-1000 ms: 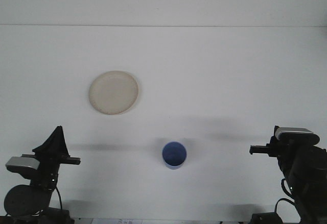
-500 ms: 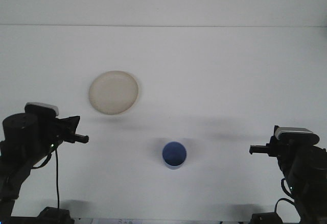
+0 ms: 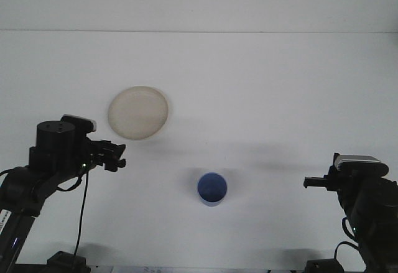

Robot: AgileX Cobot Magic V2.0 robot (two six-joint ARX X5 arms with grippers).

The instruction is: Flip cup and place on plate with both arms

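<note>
A blue cup [image 3: 212, 188] stands on the white table near the front centre, its round end facing up. A cream plate [image 3: 138, 112] lies flat at the back left of it. My left gripper [image 3: 115, 158] hovers just below the plate's near edge, pointing right, well to the left of the cup. My right gripper [image 3: 309, 183] is held well above the table at the right, pointing left toward the cup from a distance, fingers together as one thin bar. Neither gripper holds anything.
The white table [image 3: 261, 99] runs back to a pale wall. The left arm's cable [image 3: 81, 223] hangs down near the front left edge.
My left arm has swung to the right, toward the plate's near edge. The right arm, cup and plate have not moved.
</note>
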